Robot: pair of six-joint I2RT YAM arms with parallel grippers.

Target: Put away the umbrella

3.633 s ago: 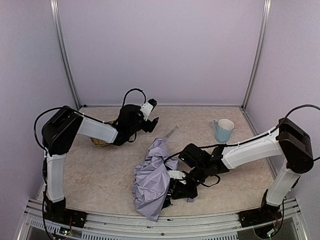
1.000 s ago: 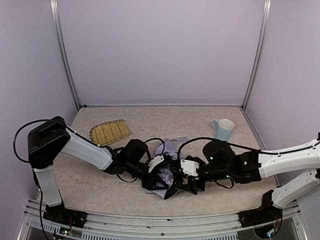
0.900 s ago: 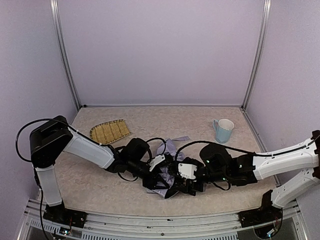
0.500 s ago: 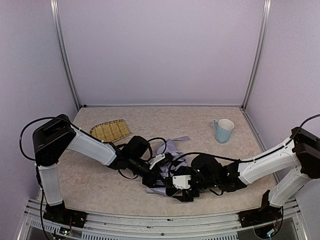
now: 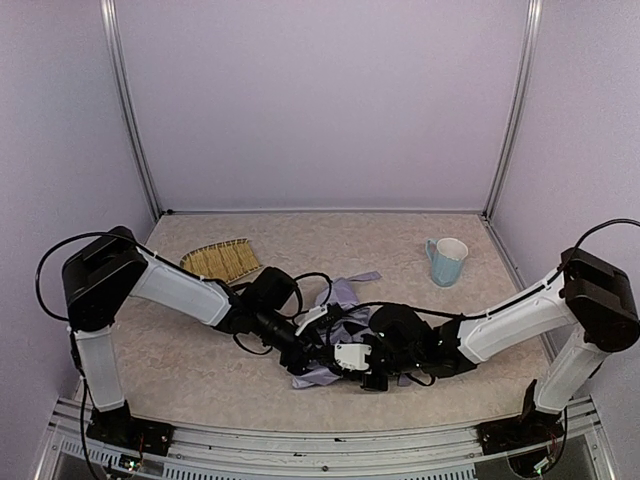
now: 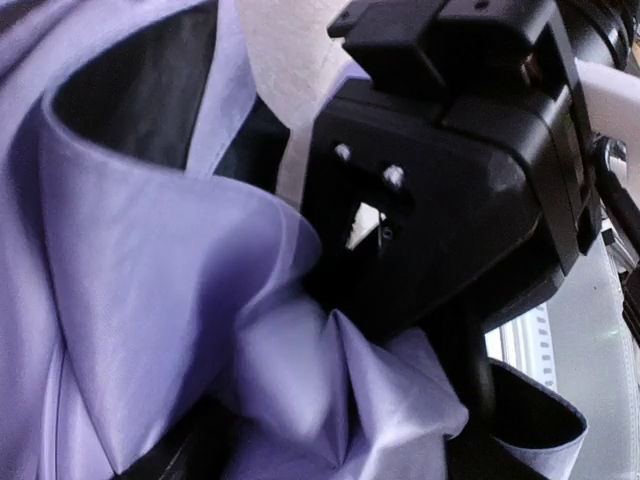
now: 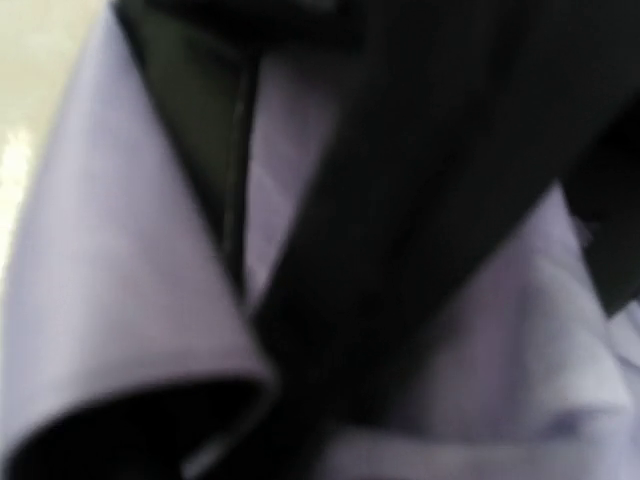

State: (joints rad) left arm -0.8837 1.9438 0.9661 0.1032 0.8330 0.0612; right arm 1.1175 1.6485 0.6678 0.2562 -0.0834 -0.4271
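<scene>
Mug (image 5: 447, 261) beyond umbrella (image 5: 343, 296), top cam only

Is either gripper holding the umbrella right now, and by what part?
Cannot tell. The left gripper and right gripper both sit in the bunched fabric of the umbrella, fingertips hidden.

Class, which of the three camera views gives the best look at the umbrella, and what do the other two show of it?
The top view: only there is the crumpled umbrella seen as one bundle. The left wrist view shows just close lavender folds with black lining. The right wrist view is a blurred close-up of its fabric.
</scene>
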